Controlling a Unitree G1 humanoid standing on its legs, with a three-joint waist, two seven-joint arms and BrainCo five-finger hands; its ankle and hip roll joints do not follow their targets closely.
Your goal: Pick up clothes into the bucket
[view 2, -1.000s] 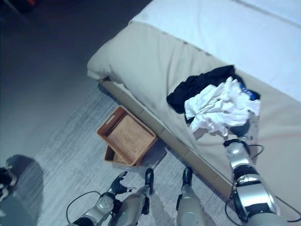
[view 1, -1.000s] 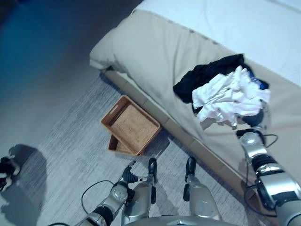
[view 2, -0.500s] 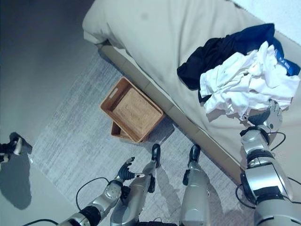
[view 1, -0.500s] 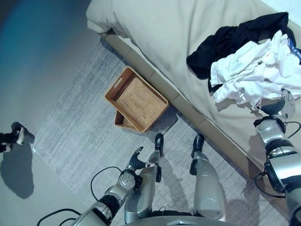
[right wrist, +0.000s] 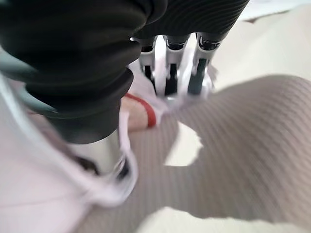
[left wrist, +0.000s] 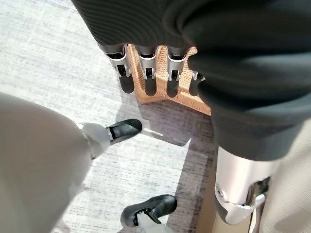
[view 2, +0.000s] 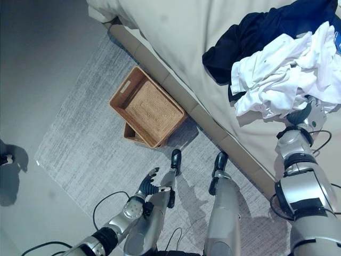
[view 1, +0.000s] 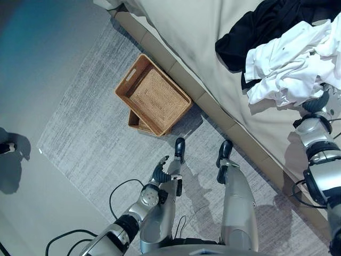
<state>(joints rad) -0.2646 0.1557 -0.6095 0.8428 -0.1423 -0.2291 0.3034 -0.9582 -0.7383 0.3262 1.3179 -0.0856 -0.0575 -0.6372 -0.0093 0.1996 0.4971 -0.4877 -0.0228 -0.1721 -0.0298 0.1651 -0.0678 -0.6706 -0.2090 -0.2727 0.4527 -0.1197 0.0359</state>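
The clothes lie heaped on the bed (view 1: 181, 32) at about 1 o'clock in the eye views: a white garment (view 1: 290, 64) on top, a dark garment (view 1: 256, 32) under and behind it. The right hand (view 2: 298, 114) sits at the near edge of the white garment, at 3 o'clock. In its wrist view the fingers (right wrist: 167, 68) reach out fairly straight with white cloth draped about them, and the thumb has a fold lying over it (whether anything is actually pinched I cannot tell). The basket (view 1: 154, 98) stands on the rug (view 1: 90, 138) beside the bed, at 10 o'clock, stacked on a second one and empty. The left hand (view 1: 160, 173) hangs low at 7 o'clock, fingers loosely straight, holding nothing.

The likely trouble is the grip. If the fingers close on a loose outer fold, the white garment may slide out as it is lifted, or drag the dark one off the bed onto the rug.

The basket is also well apart from the heap, across the body from the working arm. A long carry could let a trailing sleeve catch the bed edge or fall beside the basket.
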